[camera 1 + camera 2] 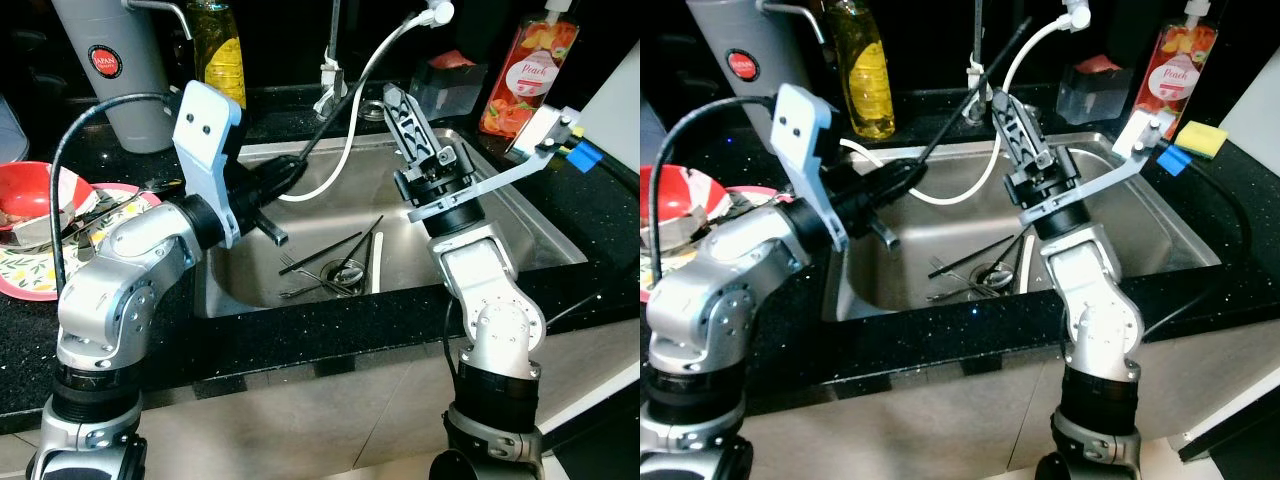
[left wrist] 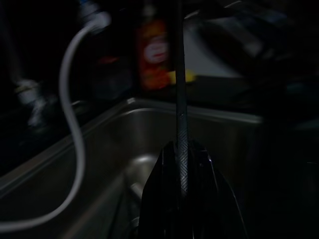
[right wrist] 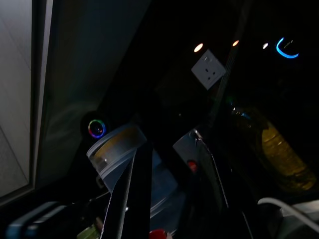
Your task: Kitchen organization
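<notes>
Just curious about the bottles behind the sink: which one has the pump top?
The red peach-labelled bottle, behind the sink's far right corner. The yellow oil bottle, back left, has none visible.

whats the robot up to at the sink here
The robot stands at a steel sink. Its left gripper is shut on a long black chopstick, held up over the basin. The right gripper is raised over the sink, open and empty. More chopsticks and a fork lie at the sink bottom.
</notes>
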`<state>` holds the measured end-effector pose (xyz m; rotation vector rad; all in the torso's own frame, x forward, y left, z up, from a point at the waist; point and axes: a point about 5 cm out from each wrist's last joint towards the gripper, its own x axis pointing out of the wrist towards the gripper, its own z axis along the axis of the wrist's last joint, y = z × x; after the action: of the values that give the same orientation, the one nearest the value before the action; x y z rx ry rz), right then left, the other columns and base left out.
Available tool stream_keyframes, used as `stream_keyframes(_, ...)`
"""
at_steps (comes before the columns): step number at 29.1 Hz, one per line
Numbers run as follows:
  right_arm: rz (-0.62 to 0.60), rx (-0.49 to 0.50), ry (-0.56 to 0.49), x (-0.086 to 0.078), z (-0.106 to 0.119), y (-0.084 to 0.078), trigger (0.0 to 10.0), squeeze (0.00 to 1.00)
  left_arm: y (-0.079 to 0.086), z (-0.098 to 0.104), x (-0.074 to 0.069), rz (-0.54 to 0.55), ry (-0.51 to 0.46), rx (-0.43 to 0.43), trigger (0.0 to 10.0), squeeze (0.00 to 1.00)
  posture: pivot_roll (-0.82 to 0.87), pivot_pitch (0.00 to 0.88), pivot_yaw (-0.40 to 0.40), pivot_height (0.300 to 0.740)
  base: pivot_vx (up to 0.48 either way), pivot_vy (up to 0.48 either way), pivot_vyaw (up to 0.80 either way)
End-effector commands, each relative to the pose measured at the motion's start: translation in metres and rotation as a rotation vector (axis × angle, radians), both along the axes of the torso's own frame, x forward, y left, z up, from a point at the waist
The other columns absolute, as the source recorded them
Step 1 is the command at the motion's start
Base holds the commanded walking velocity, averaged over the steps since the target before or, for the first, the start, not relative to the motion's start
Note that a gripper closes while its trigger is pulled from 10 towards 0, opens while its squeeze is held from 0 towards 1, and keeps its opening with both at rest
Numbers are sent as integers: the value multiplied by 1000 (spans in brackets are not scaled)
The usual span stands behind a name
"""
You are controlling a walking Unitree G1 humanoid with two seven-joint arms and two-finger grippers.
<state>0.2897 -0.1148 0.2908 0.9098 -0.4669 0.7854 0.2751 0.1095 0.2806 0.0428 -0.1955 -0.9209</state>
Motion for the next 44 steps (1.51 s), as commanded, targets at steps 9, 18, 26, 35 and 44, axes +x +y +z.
stream_keyframes(9,56,46,29,-3,0,-8,10000,0,-1,2,-8,-98,-22,-3,10000,0,62,0,4,740,0,0,0)
stream_keyframes(18,61,29,52,-2,-5,-11,10000,0,8,11,0,-7,-53,-64,10000,0,63,0,1,740,0,0,0)
stream_keyframes(26,69,16,55,-2,-6,-10,10000,0,6,10,-1,-27,-41,-64,10000,0,63,0,1,740,0,0,0)
stream_keyframes(35,75,-7,53,-3,-8,-8,10000,0,0,3,-4,-63,-9,-28,10000,0,62,0,1,740,0,0,0)
stream_keyframes(44,79,-19,51,-4,-9,-7,10000,0,-3,0,-7,-91,0,-13,10000,0,62,0,1,740,0,0,0)
